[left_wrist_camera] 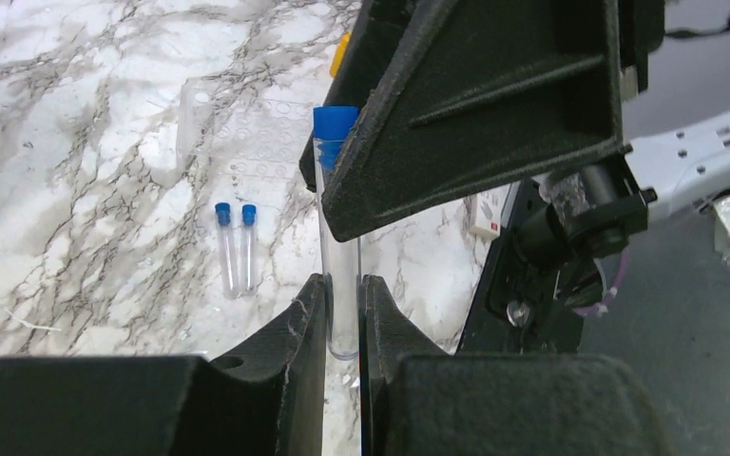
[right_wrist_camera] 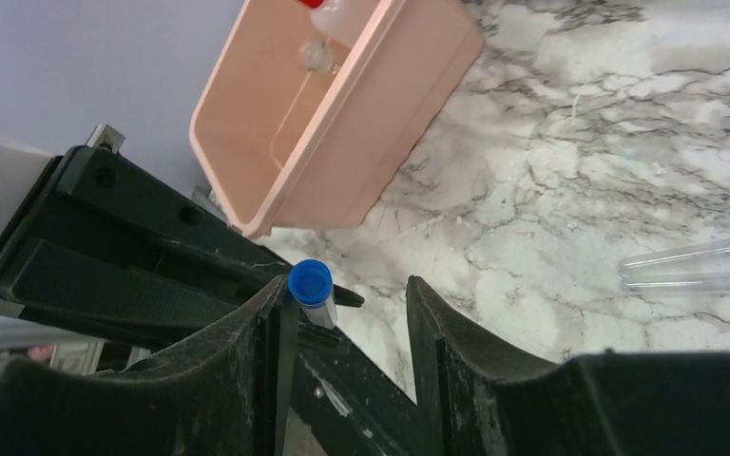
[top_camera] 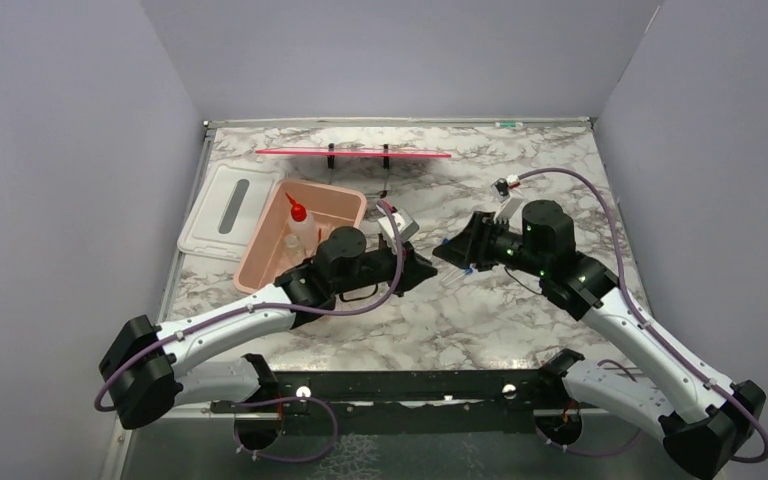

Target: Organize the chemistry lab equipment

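Left gripper (left_wrist_camera: 343, 290) clenches blue-capped tube (left_wrist_camera: 339, 261) by its base; cap points into the released right gripper (right_wrist_camera: 347, 285).

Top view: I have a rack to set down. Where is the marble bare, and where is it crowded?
Bare marble: the near strip in front of the left gripper and right gripper, and the far right corner past the red rod. Crowded: the centre, where they meet at a tube, and the left, taken by tub and lid.
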You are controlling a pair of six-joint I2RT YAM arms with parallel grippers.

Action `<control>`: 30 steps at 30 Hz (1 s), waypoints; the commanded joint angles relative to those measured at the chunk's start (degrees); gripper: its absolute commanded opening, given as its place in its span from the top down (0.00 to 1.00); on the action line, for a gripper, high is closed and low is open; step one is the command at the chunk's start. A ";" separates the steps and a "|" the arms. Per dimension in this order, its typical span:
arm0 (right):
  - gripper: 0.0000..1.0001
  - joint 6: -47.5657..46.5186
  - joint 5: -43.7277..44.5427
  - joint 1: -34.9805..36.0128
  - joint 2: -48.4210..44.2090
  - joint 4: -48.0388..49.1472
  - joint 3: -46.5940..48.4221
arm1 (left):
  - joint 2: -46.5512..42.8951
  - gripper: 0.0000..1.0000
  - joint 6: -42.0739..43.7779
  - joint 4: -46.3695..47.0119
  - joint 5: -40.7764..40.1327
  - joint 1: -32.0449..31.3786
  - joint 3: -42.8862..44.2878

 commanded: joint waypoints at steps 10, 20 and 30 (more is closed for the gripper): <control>0.68 -4.29 -15.87 0.08 2.56 -8.36 6.95 | -5.96 0.95 10.93 -6.67 5.12 -0.67 0.74; 0.65 -5.33 -16.89 0.08 4.75 -8.06 7.66 | -6.13 0.95 11.90 -8.31 6.44 -0.74 1.49; 0.69 -5.79 -17.38 0.08 6.63 -6.34 7.32 | -5.64 0.95 11.72 -9.39 7.97 -0.76 2.10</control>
